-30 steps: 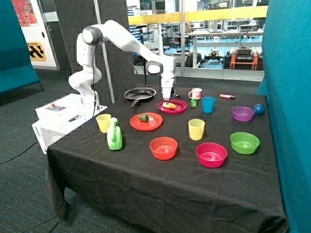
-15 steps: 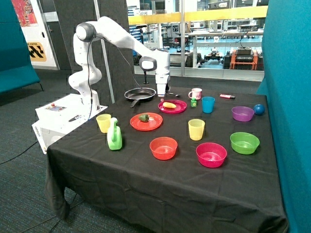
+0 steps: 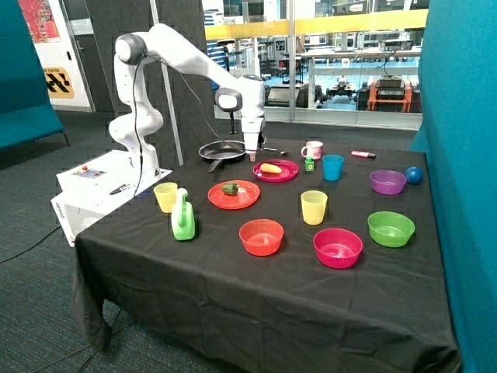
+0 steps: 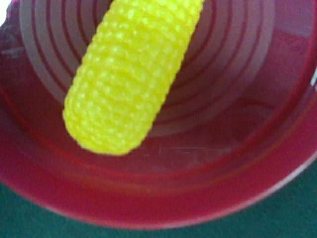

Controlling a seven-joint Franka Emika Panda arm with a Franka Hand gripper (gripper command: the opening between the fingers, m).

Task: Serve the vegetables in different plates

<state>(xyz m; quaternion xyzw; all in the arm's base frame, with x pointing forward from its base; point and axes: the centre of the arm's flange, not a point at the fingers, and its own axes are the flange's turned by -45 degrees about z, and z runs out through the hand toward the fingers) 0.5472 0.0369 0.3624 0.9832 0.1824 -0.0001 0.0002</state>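
Above the pink plate's rim, the gripper [image 3: 252, 158] hangs with nothing in it.
Yellow corn [image 3: 270, 168] lies on the pink plate [image 3: 288, 173], the green vegetable [image 3: 230, 188] on the red plate [image 3: 242, 201]; both look served. I cannot tell how wide the fingers stand. A careless low move could hit the frying pan [image 3: 224, 150] or push the plate on the counter [image 3: 233, 272].

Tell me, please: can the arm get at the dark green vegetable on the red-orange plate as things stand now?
Probably yes. The green vegetable lies uncovered on the red-orange plate, nothing over it. The gripper hangs nearby, beside the pink plate with the yellow vegetable.
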